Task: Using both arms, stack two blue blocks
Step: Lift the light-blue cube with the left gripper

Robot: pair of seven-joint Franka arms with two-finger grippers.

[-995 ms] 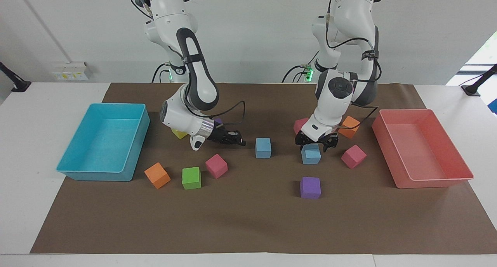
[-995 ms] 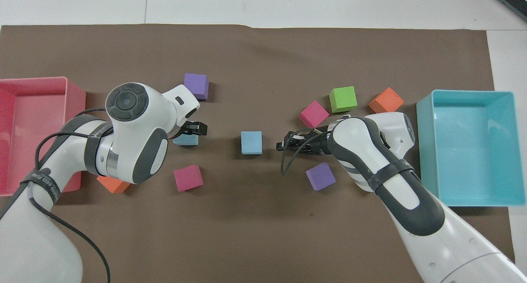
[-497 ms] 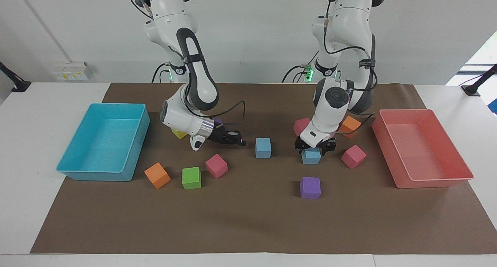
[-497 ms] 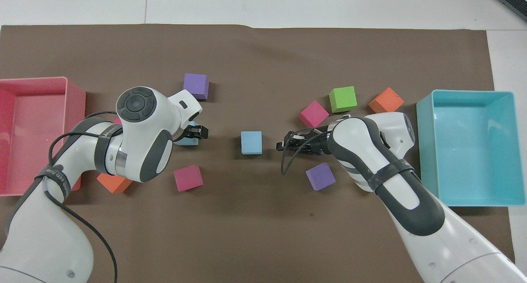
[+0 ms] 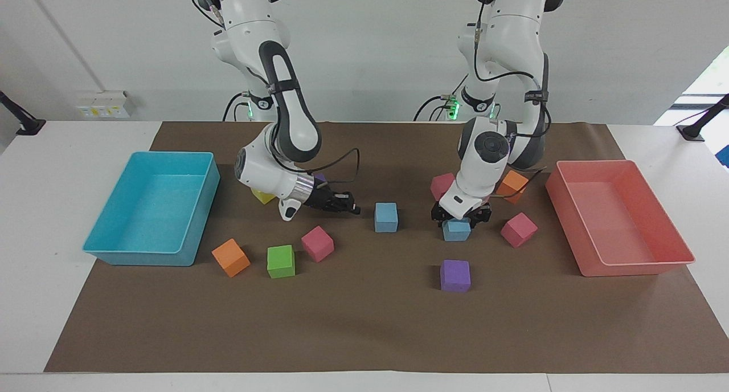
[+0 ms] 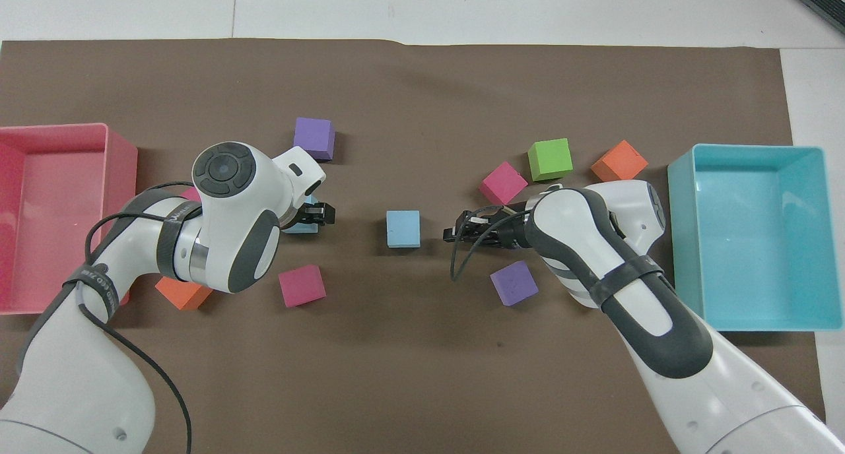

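Brown paper [image 5: 364,335] covers the table's middle. Toward the left arm's end, the left gripper [image 5: 458,221] straddles one blue block [image 5: 457,231], fingers spread wide around its top. At mid-table sits the second blue block [image 5: 386,217], with the right gripper [image 5: 354,208] just beside it, fingertips pressed together and holding nothing.

A turquoise tray [image 5: 114,249], a pink tray [image 5: 632,266] and coloured cubes sit on brown paper [image 5: 364,335].
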